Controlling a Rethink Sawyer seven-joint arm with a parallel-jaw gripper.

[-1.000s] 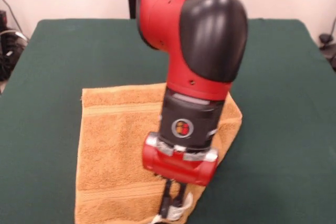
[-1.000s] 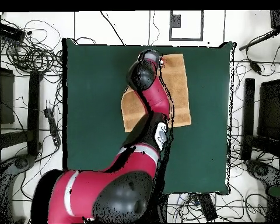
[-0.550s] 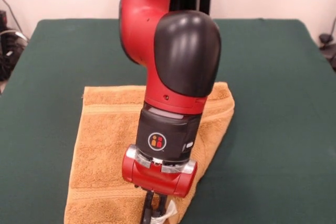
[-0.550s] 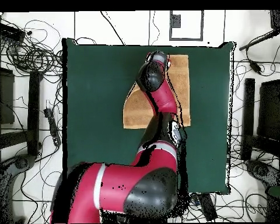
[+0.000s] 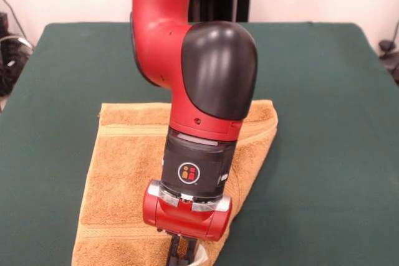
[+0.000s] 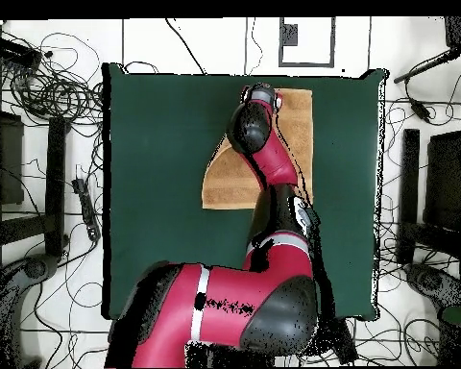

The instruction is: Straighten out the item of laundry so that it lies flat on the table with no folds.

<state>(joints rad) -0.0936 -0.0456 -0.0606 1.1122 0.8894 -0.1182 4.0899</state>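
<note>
While the gripper holds still at the towel's near corner, its grip looks closed on the cloth. The towel lies mid-table, about as wide as a second ago, and its right side is still folded.

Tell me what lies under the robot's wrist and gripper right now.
The towel lies under the gripper, spread on the green table. One towel corner looks drawn in, leaving a slanted edge. The arm covers the towel's middle, so folds there and the gripper's hold cannot be seen.
</note>
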